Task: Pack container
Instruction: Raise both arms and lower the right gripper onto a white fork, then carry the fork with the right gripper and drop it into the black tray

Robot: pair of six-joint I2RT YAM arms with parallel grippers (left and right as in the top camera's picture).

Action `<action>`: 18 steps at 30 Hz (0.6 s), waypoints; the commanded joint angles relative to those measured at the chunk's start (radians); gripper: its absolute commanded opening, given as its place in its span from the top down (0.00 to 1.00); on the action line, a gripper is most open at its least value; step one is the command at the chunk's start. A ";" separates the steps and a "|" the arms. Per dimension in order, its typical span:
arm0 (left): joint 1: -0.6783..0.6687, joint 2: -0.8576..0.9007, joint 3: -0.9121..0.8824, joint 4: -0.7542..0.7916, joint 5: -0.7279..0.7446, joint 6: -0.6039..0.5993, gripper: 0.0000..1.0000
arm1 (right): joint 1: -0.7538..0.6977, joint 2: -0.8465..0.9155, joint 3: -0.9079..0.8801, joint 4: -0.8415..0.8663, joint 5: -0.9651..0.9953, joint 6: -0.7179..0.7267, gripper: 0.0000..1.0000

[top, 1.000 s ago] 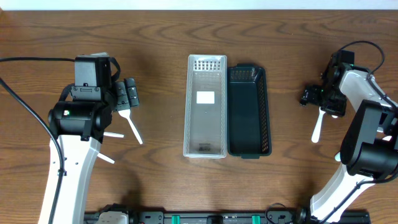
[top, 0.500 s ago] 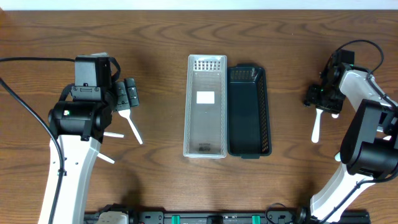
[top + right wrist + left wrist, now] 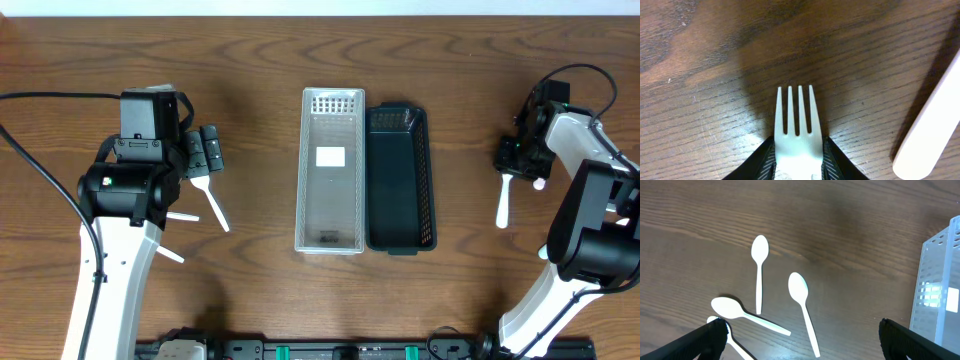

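Note:
A clear container [image 3: 331, 170] and a black container [image 3: 400, 180] stand side by side at the table's middle. At the far right, my right gripper [image 3: 518, 158] is shut on a white fork [image 3: 796, 135], its pads [image 3: 769, 160] pressed against both sides of the fork's head, tines forward. A white utensil handle [image 3: 503, 205] sticks out below that gripper. My left gripper [image 3: 800, 347] is wide open well above several white spoons [image 3: 802, 305] lying on the wood, with nothing between its fingers. From overhead, the left gripper [image 3: 203, 153] sits left of the containers.
Another white utensil's handle [image 3: 932, 130] lies just right of the held fork. More white spoons [image 3: 212, 200] lie beside the left arm. The clear container's corner [image 3: 940, 290] shows at the right of the left wrist view.
My right gripper has closed from wide open onto the fork's head. The white handle below it has swung slightly left. The left arm has not moved.

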 commanded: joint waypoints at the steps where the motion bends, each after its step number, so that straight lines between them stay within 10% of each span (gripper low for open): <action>1: 0.004 -0.002 0.021 -0.004 -0.001 -0.013 0.02 | -0.005 0.035 -0.001 -0.003 0.007 -0.003 0.74; 9: 0.004 -0.002 0.021 -0.004 -0.001 -0.013 0.02 | -0.003 0.035 -0.001 0.000 0.007 -0.003 0.98; 18: 0.004 -0.002 0.021 -0.004 -0.001 -0.013 0.02 | 0.077 -0.109 0.029 -0.021 0.011 -0.014 0.99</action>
